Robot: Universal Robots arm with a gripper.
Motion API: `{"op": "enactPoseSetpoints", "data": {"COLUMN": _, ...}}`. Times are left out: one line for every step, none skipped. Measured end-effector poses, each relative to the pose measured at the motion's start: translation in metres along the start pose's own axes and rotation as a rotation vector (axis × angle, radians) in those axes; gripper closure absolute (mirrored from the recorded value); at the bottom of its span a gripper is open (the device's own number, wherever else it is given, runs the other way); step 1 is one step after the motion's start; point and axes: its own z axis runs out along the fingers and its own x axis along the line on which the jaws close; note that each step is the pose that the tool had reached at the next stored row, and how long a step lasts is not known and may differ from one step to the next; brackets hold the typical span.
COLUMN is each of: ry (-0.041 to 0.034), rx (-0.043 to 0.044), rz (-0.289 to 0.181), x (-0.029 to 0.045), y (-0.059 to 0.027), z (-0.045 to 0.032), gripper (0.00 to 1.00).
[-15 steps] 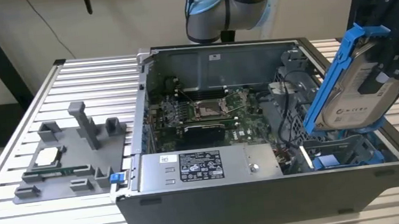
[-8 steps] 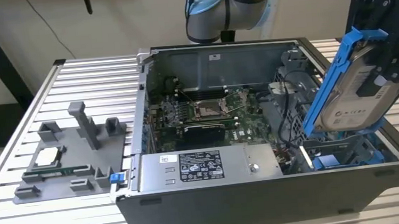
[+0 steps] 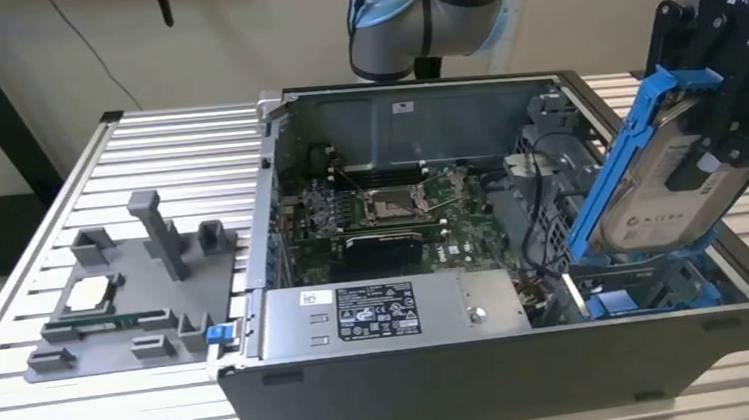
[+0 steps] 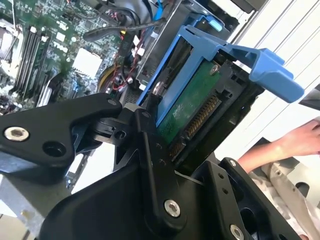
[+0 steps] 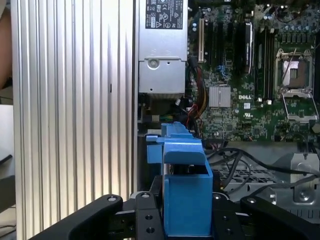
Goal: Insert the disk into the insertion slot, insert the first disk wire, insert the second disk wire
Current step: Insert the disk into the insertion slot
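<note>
Exterior view: black pincer (image 3: 727, 127) clamps silver-grey hard drive in blue plastic carrier (image 3: 668, 187), about upright, at 3 o'clock, just above grey sheet-metal bay with blue fittings (image 3: 649, 294). Second wrist view: pincer fingers (image 4: 150, 145) grip drive's edge; person's hand (image 4: 295, 142) nearby. First wrist view: carrier (image 5: 186, 200) between fingers.

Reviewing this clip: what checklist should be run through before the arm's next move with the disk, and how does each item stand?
1. Grip on the disk: ok, the gripper is shut on it.
2. Disk seated in the insertion slot: not ok, it hangs about upright over it.
3. Disk lined up with the slot: cannot tell.
4. Cables clear of the slot: cannot tell, they run close beside it.
5. People clear: not ok, a hand shows beyond the disk in the second wrist view.
</note>
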Motion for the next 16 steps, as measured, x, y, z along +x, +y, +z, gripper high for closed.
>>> {"op": "enactPoseSetpoints", "data": {"ry": 0.0002, "rx": 0.0000, "rz": 0.000, "x": -0.0001, "y": -0.0026, "z": 0.0013, "gripper": 1.00}}
{"op": "enactPoseSetpoints", "data": {"ry": 0.0001, "rx": 0.0000, "rz": 0.000, "x": -0.0001, "y": -0.0039, "z": 0.0020, "gripper": 1.00}}
{"op": "enactPoseSetpoints", "data": {"ry": 0.0001, "rx": 0.0000, "rz": 0.000, "x": -0.0001, "y": -0.0054, "z": 0.0027, "gripper": 1.00}}
{"op": "enactPoseSetpoints", "data": {"ry": 0.0001, "rx": 0.0000, "rz": 0.000, "x": -0.0002, "y": -0.0068, "z": 0.0032, "gripper": 1.00}}
{"op": "enactPoseSetpoints", "data": {"ry": 0.0001, "rx": 0.0000, "rz": 0.000, "x": -0.0002, "y": -0.0079, "z": 0.0038, "gripper": 1.00}}
{"op": "enactPoseSetpoints", "data": {"ry": 0.0001, "rx": 0.0000, "rz": 0.000, "x": -0.0002, "y": -0.0091, "z": 0.0043, "gripper": 1.00}}
{"op": "enactPoseSetpoints", "data": {"ry": 0.0002, "rx": 0.0000, "rz": 0.000, "x": -0.0002, "y": -0.0102, "z": 0.0049, "gripper": 1.00}}
{"op": "enactPoseSetpoints", "data": {"ry": 0.0001, "rx": 0.0000, "rz": 0.000, "x": -0.0002, "y": -0.0113, "z": 0.0055, "gripper": 1.00}}
{"op": "enactPoseSetpoints", "data": {"ry": 0.0001, "rx": 0.0000, "rz": 0.000, "x": -0.0002, "y": -0.0123, "z": 0.0060, "gripper": 1.00}}
{"op": "enactPoseSetpoints", "data": {"ry": 0.0001, "rx": 0.0000, "rz": 0.000, "x": -0.0003, "y": -0.0134, "z": 0.0065, "gripper": 1.00}}
{"op": "enactPoseSetpoints", "data": {"ry": 0.0002, "rx": 0.0000, "rz": 0.000, "x": -0.0003, "y": -0.0144, "z": 0.0070, "gripper": 1.00}}
{"op": "enactPoseSetpoints", "data": {"ry": 0.0002, "rx": 0.0000, "rz": 0.000, "x": -0.0003, "y": -0.0152, "z": 0.0075, "gripper": 1.00}}
{"op": "enactPoseSetpoints", "data": {"ry": 0.0003, "rx": 0.0000, "rz": 0.000, "x": -0.0003, "y": -0.0161, "z": 0.0079, "gripper": 1.00}}
{"op": "enactPoseSetpoints", "data": {"ry": 0.0002, "rx": 0.0000, "rz": 0.000, "x": -0.0003, "y": -0.0169, "z": 0.0083, "gripper": 1.00}}
{"op": "enactPoseSetpoints", "data": {"ry": 0.0002, "rx": 0.0000, "rz": 0.000, "x": -0.0004, "y": -0.0176, "z": 0.0087, "gripper": 1.00}}
{"op": "enactPoseSetpoints", "data": {"ry": 0.0002, "rx": 0.0000, "rz": 0.000, "x": -0.0004, "y": -0.0183, "z": 0.0090, "gripper": 1.00}}
